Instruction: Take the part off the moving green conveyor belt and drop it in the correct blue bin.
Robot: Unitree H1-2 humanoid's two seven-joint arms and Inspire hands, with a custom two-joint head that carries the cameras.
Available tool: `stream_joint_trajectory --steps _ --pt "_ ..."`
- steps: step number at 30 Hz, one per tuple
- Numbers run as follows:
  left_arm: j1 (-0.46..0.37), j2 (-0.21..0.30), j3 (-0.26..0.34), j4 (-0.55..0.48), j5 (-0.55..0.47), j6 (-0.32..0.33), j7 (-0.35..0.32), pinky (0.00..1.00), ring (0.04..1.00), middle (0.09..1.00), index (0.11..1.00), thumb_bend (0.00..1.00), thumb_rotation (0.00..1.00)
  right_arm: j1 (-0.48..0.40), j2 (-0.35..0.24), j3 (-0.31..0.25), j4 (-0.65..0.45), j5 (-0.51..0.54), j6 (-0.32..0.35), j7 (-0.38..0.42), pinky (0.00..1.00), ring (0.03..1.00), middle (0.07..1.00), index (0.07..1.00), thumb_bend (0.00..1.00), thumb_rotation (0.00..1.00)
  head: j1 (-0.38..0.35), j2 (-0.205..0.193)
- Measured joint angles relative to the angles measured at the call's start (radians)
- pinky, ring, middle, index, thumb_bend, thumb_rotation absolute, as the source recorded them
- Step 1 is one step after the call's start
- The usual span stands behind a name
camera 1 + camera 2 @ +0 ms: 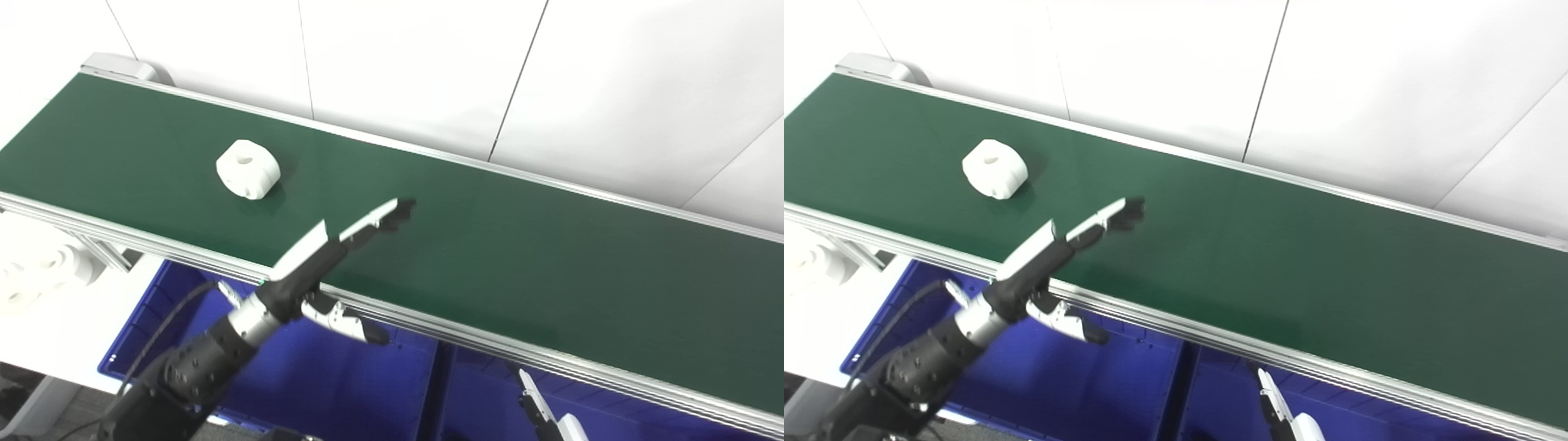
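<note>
A white part [248,169], a chunky ring with a hole through its top, lies flat on the green conveyor belt [490,257], toward the belt's far left stretch. The belt runs across the view from about ten o'clock down to four o'clock, framed by aluminium rails.

The left hand [331,257] reaches out over the near rail at roughly four o'clock from the part, well apart from it and touching nothing. Its fingers [383,217] stretch out straight above the belt while the thumb [346,321] hangs spread wide below them, over the bin, so the hand is wide and holds nothing.

Below the near rail sit two blue bins side by side: the left blue bin [343,380] under the left arm and the right blue bin [490,398] beside it. The right hand [1283,419] shows only as a tip at the bottom edge, at about five o'clock, over the right bin; I cannot tell how wide it is.

At nine o'clock, more white parts [37,269] rest blurred on a pale worktop [73,331].
</note>
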Motion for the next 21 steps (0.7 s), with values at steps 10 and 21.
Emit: stream_joint_trajectory --steps 10,21 --pt "-0.193 0.049 0.129 0.130 0.101 0.037 -0.055 0.79 0.919 0.987 0.965 0.72 0.25 -0.023 -0.003 0.000 0.030 0.008 -0.017 0.000 0.88 0.992 1.000 1.000 1.00 0.66 0.017 -0.009" --pt "-0.327 0.097 0.176 0.236 0.282 0.101 -0.063 0.84 0.945 0.997 0.976 0.83 0.22 -0.029 -0.015 0.001 0.032 0.006 -0.017 0.000 0.89 0.992 1.000 1.000 1.00 0.66 0.025 -0.011"
